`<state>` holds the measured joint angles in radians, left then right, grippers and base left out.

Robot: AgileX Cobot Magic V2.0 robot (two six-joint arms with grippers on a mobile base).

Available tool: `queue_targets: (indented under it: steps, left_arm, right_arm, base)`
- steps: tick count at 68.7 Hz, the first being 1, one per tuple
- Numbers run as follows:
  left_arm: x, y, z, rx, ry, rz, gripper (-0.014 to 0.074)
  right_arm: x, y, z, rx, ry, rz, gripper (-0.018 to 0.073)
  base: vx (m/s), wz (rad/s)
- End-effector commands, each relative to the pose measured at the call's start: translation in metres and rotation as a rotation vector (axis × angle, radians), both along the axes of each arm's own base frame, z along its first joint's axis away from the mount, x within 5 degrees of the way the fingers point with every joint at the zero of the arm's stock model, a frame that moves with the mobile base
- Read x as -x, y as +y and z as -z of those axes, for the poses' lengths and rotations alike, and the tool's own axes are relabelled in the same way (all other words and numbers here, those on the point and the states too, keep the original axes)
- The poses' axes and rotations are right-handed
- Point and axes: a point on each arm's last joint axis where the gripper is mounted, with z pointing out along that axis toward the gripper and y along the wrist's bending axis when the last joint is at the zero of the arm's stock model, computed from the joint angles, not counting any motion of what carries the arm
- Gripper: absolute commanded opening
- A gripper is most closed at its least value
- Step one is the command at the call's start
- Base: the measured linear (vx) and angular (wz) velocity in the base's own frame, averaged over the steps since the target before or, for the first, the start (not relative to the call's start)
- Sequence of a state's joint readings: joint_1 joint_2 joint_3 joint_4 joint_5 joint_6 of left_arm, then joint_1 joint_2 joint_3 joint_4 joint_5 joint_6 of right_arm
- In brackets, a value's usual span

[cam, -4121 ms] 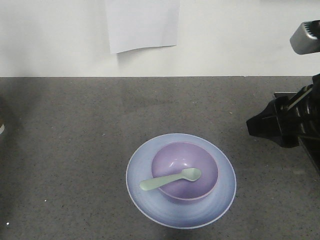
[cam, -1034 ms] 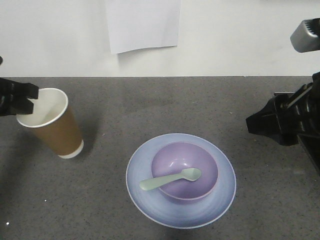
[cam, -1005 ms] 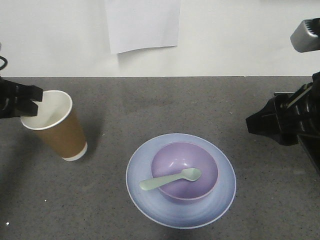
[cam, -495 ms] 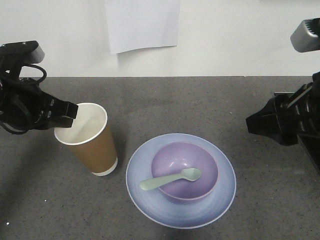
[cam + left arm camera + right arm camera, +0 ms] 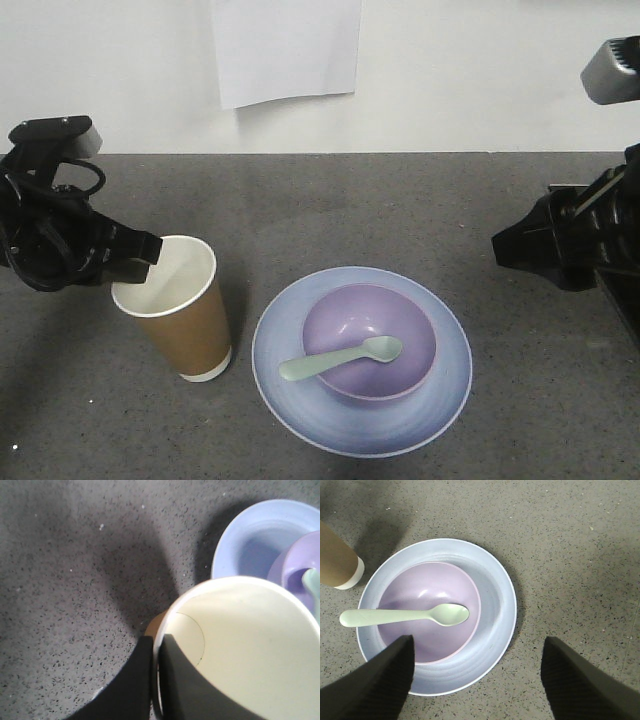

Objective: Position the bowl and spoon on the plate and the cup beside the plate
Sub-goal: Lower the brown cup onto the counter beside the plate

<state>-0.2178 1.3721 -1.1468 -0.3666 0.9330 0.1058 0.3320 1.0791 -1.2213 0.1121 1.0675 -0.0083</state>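
**Cup set down beside the plate, release still to come**

The left gripper [image 5: 135,262] pinches the near rim of the tapered brown paper cup with its white interior [image 5: 180,315]: in the left wrist view one dark finger [image 5: 172,680] lies inside the white wall and the other outside it, so the jaws are pressed onto the cup's lip. The cup stands upright just beside the round pale blue plate with the shallow raised rim [image 5: 448,385], on the plate's left, with its white base band at or very near the speckled grey counter [image 5: 330,205] (whether it fully bears on the surface I cannot tell). Beyond the jaws, toward the plate, the round lavender-purple plastic bowl [image 5: 405,375] sits centred on the plate, and the small pale mint-green plastic spoon [image 5: 340,358] lies across it, scoop inside, handle out over the bowl's left rim.

The right gripper [image 5: 477,677] hangs spread to the right of the plate, holding nothing, with the bowl and spoon ahead of its jaws.

By my reading the bowl and spoon steps are done and the cup placement is the step in hand, at its very end. The next move calls for the left jaws to part gently and lift straight up off the rim; a light paper cup held by one edge could tip or drag toward the plate if the inner finger catches the wall.
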Motion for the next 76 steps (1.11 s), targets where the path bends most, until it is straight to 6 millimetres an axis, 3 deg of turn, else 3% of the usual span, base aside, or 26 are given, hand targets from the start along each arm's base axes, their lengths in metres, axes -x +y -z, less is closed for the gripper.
queue_targets:
  steps: [1,61,76]
  left_arm:
    - [0.0,-0.003,-0.015,0.053,-0.083,-0.02,-0.0008]
    - [0.0,-0.004,-0.015,0.061,-0.081,-0.015,-0.0008]
    - [-0.005,-0.006,-0.005,0.052,-0.037,-0.01,-0.0007]
  right_arm:
    - [0.0,0.0,-0.016,-0.035,-0.099,0.003,0.0517]
    - [0.0,0.0,-0.016,-0.041,-0.105,0.007,0.0517]
    - [0.0,0.0,-0.016,-0.043,-0.107,0.007,0.0517]
  base:
    - [0.0,0.0]
    - [0.0,0.0]
    - [0.0,0.0]
